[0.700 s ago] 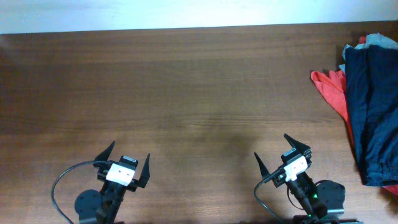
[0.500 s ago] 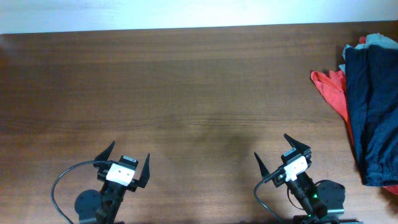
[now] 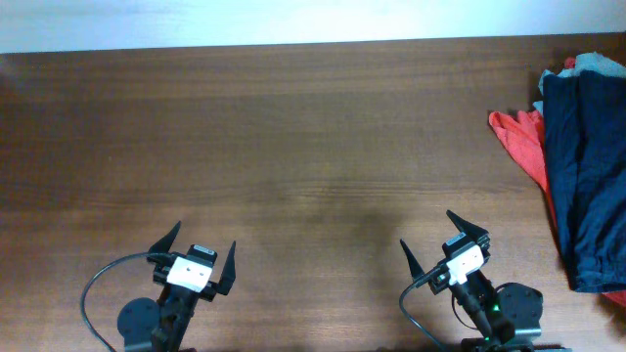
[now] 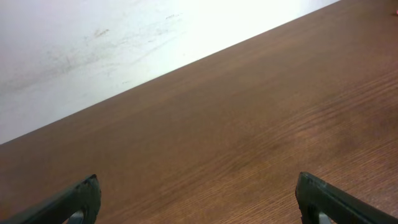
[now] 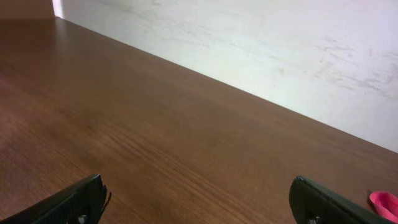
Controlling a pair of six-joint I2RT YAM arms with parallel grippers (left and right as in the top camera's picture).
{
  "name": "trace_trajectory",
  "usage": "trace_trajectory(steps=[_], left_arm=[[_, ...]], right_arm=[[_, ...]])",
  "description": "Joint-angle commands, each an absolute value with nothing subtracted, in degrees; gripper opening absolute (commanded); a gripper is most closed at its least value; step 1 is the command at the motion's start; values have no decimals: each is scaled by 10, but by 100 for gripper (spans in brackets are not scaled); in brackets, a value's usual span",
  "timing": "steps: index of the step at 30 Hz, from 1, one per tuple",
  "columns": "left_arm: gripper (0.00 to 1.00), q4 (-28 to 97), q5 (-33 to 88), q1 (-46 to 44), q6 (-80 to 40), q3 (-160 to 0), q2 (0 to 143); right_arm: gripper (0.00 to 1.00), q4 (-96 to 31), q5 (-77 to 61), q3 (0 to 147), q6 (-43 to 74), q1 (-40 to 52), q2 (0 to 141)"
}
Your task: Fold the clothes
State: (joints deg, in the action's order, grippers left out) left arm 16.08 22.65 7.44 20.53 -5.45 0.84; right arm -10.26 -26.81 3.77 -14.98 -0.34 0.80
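Note:
The clothes lie in a pile at the table's right edge in the overhead view. The dark navy-blue shorts [image 3: 587, 176] lie on top. A red piece [image 3: 521, 137] sticks out on their left, and a light grey piece [image 3: 599, 65] shows at the far end. A small bit of the red piece shows in the right wrist view [image 5: 385, 204]. My left gripper [image 3: 200, 247] is open and empty at the front left. My right gripper [image 3: 439, 238] is open and empty at the front right, well left of the pile.
The brown wooden table [image 3: 293, 147] fills the view. A pale wall [image 4: 93, 43] runs along its far edge. A cable [image 3: 103, 279] loops beside the left arm's base.

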Motion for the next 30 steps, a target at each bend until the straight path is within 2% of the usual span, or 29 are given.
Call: trace_trajectory(steps=[1, 26, 29, 30], left_arm=[[100, 161, 229, 71, 200, -52, 7], [100, 151, 229, 71, 200, -52, 7], [100, 154, 312, 71, 200, -52, 7], [100, 150, 342, 71, 200, -52, 7]], right_arm=[[99, -104, -265, 34, -146, -1, 3], [99, -104, -265, 34, -146, -1, 3], [98, -98, -279, 34, -143, -1, 3], [99, -92, -326, 34, -135, 0, 3]])
